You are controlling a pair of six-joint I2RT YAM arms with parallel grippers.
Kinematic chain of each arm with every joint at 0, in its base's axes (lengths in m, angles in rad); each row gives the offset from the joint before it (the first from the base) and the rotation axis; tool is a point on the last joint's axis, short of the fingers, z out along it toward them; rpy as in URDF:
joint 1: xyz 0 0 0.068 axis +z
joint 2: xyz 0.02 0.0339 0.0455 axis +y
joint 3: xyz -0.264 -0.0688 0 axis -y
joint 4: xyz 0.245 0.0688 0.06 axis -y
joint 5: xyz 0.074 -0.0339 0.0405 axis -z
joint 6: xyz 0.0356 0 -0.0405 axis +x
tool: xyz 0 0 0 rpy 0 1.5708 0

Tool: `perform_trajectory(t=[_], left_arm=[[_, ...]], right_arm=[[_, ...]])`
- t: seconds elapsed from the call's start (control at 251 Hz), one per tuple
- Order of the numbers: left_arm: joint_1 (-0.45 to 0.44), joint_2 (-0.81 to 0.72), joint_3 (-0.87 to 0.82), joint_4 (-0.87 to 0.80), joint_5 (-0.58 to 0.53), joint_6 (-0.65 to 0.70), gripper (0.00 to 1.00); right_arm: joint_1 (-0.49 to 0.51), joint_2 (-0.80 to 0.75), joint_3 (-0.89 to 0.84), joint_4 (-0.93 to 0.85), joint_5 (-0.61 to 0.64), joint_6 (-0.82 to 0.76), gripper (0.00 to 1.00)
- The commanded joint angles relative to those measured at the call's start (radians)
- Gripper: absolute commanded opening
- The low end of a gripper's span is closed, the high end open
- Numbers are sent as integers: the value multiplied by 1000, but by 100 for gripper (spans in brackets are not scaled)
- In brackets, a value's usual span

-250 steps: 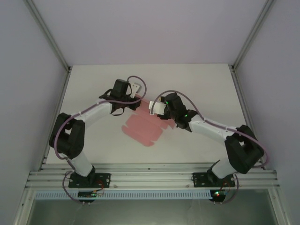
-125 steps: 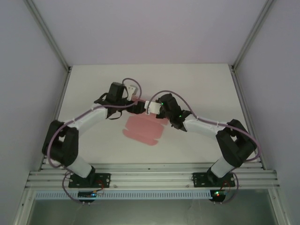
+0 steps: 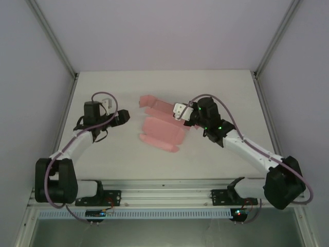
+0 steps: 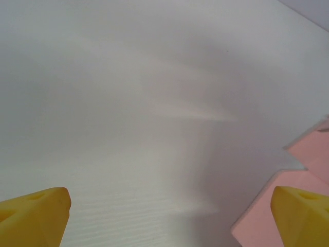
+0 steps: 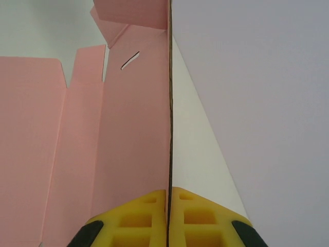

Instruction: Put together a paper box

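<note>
Left gripper [image 3: 122, 117] is being held clear, jaws spread, empty. Paper box [image 3: 159, 133], mid-table, is being part-folded: far panel is being pinched, raised, by right gripper [image 3: 177, 111]. Judged wall-folding step; next, base likely needing bracing by left.

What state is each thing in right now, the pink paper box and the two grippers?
paper box: unfinished, a partly folded sheet lying on the table, with one long panel raised on edge.
left gripper: open, holding nothing.
right gripper: shut on the edge of the raised panel.
</note>
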Motion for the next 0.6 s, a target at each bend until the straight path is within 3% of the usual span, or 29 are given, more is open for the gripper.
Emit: perform_trajectory(t=[0.0, 0.128, 0.315, 0.599], left_arm=[[2, 42, 15, 135, 142, -25, 100], [-10, 110, 45, 223, 231, -31, 100], [-44, 199, 91, 270, 276, -15, 100], [-122, 200, 56, 361, 426, 54, 100]], right_arm=[[-17, -42, -2, -60, -133, 76, 0], [-39, -67, -6, -47, -196, 124, 0], [-72, -89, -4, -31, -278, 185, 0], [-81, -75, 8, -44, -245, 224, 0]])
